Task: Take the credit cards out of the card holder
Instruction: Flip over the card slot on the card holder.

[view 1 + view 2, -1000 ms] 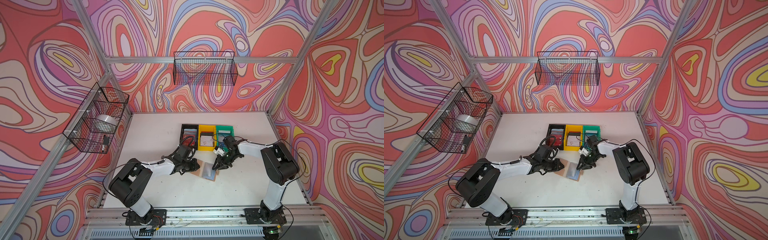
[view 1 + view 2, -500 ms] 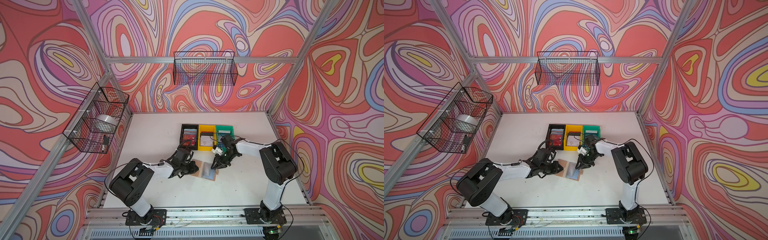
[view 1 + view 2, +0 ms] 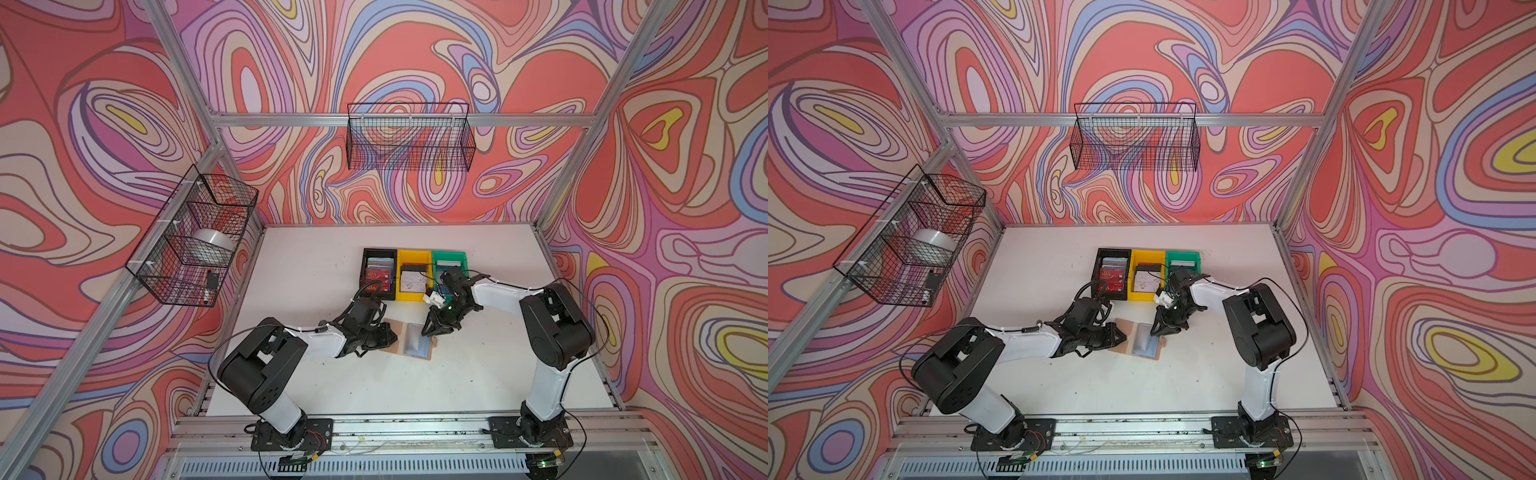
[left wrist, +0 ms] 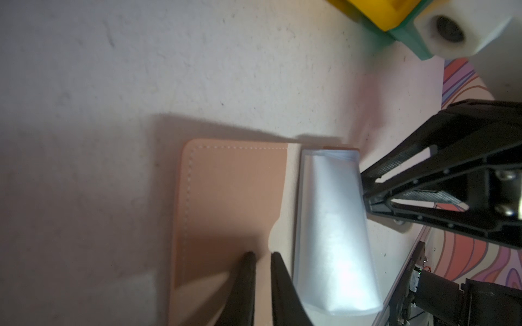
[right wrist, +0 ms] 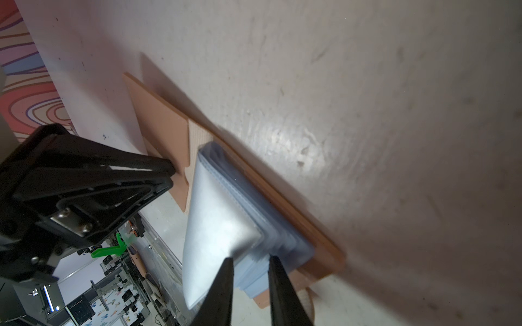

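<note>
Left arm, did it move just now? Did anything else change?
Yes. The left gripper dipped lower and slid closer onto the tan cover of the holder. The right gripper edged a little toward the holder's clear pages. The holder itself stayed open in the same spot.

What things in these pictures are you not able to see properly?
- Whether the card holder is empty: in both wrist views its plastic sleeves shine milky; in both top views they are too small.
- What the green bin holds: in both top views the right arm covers part of it.
- Whether the right gripper pinches a sleeve: in the right wrist view its fingers cover the spot.
</note>
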You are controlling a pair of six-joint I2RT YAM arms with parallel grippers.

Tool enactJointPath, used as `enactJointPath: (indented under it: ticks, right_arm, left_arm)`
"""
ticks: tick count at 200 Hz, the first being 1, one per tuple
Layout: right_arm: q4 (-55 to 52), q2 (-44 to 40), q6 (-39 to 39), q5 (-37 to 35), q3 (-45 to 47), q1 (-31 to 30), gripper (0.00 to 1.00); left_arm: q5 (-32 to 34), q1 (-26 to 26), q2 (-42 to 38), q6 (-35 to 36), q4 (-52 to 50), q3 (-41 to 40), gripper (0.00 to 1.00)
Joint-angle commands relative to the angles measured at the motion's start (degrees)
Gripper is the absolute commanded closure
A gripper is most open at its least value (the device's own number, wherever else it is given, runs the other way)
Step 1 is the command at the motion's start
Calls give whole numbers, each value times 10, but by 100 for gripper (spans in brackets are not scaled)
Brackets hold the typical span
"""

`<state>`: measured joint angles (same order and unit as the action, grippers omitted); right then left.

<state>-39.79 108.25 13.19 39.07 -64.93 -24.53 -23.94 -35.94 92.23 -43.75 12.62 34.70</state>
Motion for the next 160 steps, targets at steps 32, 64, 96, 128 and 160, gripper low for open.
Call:
enactJointPath:
  ticks: [32, 64, 96, 128, 160]
  right_arm:
    - [-2, -20, 7, -41, -10, -7, 76]
    - [-17, -53, 9, -47, -11, -7, 76]
    - [-4, -54, 15, -26, -1, -7, 76]
    - [17, -32, 20, -15, 11, -7, 76]
    - [31, -11, 22, -5, 15, -7, 76]
  left_arm:
    - [8, 0, -5, -6, -30, -12, 84]
    - [8, 0, -4, -6, -29, -14, 84]
    - [7, 0, -2, -10, -24, -17, 85]
    - [10, 0, -6, -11, -25, -19, 85]
    - [11, 0, -9, -11, -29, -20, 85]
